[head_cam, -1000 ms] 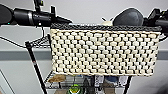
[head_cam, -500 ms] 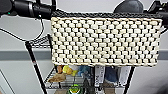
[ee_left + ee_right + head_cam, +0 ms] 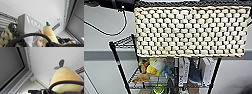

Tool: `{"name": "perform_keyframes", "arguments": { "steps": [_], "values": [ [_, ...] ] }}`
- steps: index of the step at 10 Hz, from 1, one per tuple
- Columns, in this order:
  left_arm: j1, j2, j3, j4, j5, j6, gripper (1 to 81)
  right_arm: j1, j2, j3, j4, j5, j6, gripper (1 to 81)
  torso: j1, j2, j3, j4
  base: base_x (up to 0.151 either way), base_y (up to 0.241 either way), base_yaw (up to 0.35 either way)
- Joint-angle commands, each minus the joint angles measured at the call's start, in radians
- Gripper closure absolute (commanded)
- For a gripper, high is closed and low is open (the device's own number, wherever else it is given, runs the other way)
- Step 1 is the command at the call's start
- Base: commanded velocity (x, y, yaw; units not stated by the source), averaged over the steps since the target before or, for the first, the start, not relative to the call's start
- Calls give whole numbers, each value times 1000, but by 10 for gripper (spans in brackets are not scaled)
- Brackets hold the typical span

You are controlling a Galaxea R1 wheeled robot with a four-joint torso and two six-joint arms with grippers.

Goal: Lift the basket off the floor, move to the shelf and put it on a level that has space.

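Cream woven basket (image 3: 190, 31) hiding shelf (image 3: 121, 67) top, toys (image 3: 154, 67) below, pincer states impossible to tell

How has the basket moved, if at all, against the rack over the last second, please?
Yes. The basket has risen: its bottom edge now sits higher above the tier of plush toys, while the shelf itself has stayed roughly put in the head view.
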Motion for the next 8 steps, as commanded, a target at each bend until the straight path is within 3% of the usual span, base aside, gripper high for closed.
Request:
{"name": "perform_keyframes", "arguments": {
  "steps": [1,5,8],
  "values": [
    [-157,66,-113,21,-30,25,811,137,100,-112,-10,-35,-17,811,0,0,0,0,0,0,0],
    [-213,106,-161,16,-21,29,811,189,158,-186,-5,-55,-17,811,0,0,0,0,0,0,0],
    [-257,148,-208,10,8,29,811,227,167,-242,4,-112,-16,811,0,0,0,0,0,0,0]
  ]
}}
